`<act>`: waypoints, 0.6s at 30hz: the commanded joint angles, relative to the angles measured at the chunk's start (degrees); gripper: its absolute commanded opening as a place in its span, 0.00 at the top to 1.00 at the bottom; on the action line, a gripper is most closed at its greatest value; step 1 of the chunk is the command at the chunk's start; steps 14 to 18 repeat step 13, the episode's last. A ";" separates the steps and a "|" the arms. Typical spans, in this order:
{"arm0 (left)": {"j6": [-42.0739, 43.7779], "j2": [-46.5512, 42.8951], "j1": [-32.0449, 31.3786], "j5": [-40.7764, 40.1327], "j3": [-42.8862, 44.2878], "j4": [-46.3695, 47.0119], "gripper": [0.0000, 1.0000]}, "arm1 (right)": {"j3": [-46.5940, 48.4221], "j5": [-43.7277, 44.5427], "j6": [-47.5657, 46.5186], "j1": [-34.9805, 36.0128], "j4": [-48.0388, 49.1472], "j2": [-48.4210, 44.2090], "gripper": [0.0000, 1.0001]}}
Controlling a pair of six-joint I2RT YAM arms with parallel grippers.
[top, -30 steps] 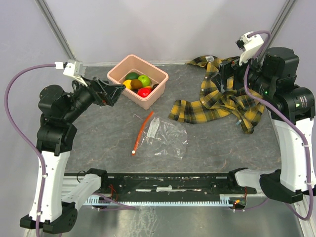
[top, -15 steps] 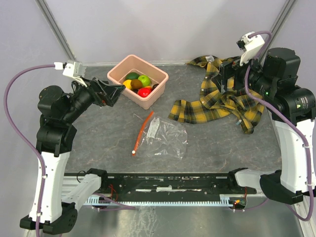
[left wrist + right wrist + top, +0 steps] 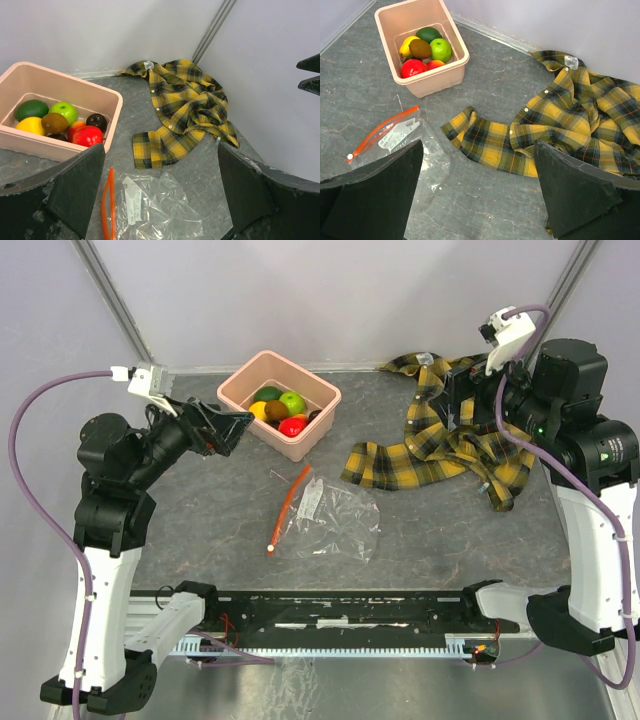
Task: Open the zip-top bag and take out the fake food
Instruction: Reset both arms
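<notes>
The left arm rose from its base at the near edge, bent at the elbow, and reached its forearm inward above the grey stone-patterned table (image 3: 200,510). The left gripper (image 3: 238,430) hung in the air high above the table, well away from the pale pink rectangular plastic tub (image 3: 305,445) and pointed across the table. Its jaws stood spread wide with nothing between them.

The right arm stood taller, its wrist folded over high at the back right. The right gripper (image 3: 452,400) hovered above the crumpled yellow-and-black plaid shirt (image 3: 450,450), aimed down toward the middle of the table. Its jaws also stood wide apart and empty.

The clear, crinkly plastic zip-top bag (image 3: 335,520) lay flat on the table between the two arms, nearer the front than the tub and well apart from both grippers. Its orange-red zip strip (image 3: 288,505) ran slantwise along its left edge. The small glossy plastic fruits (image 3: 280,408), light green, dark green, red, yellow and brown, sat together inside the tub.
</notes>
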 commanded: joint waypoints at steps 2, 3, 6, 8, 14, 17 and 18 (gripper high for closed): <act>1.92 -0.42 0.11 0.87 -0.06 0.60 0.01 | 0.05 1.04 -0.13 -0.34 2.84 -1.32 0.01; 1.94 -0.45 0.09 0.85 -0.08 0.65 0.01 | -0.01 1.03 -0.13 -0.37 2.88 -1.32 0.01; 1.98 -0.39 0.08 0.89 -0.19 0.66 0.01 | -0.23 1.15 -0.13 -0.45 3.04 -1.38 0.01; 2.03 -0.45 0.10 0.83 -0.22 0.73 0.01 | -0.54 1.31 -0.19 -0.48 3.12 -1.49 0.01; 1.91 -0.61 0.07 1.09 -0.62 0.85 0.01 | -1.22 1.59 -0.49 -0.63 3.10 -1.84 0.01; 1.91 -0.61 0.07 1.09 -0.62 0.85 0.01 | -1.22 1.59 -0.49 -0.63 3.10 -1.84 0.01; 1.91 -0.61 0.07 1.09 -0.62 0.85 0.01 | -1.22 1.59 -0.49 -0.63 3.10 -1.84 0.01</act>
